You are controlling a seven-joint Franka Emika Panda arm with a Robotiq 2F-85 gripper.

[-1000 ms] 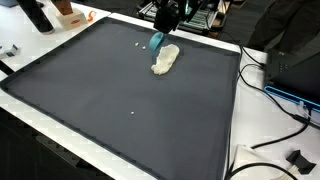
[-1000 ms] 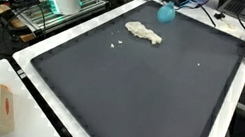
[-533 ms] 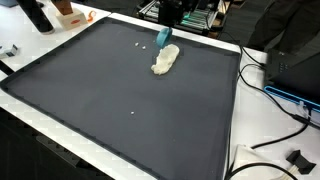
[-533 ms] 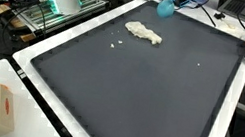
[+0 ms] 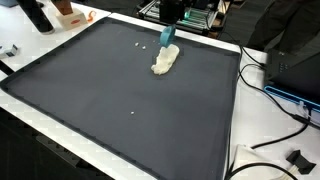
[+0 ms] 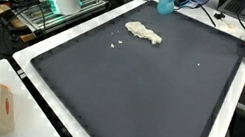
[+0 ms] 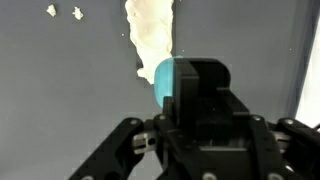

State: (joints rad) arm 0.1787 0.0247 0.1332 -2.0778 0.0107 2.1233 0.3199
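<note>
The whole desk (image 5: 100,95) is overlooked obliquely from different corners in both exterior views; the wrist view is aimed closely downward.

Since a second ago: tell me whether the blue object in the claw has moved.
Yes. The blue object has risen away from the cream lump, toward the far edge of the mat.

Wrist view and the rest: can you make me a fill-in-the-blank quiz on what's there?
The gripper holds a ____ object. The pale lump lies ____ the dark mat. In the wrist view, ____ white crumbs lie near the lump.
Missing: blue; on; two.
</note>
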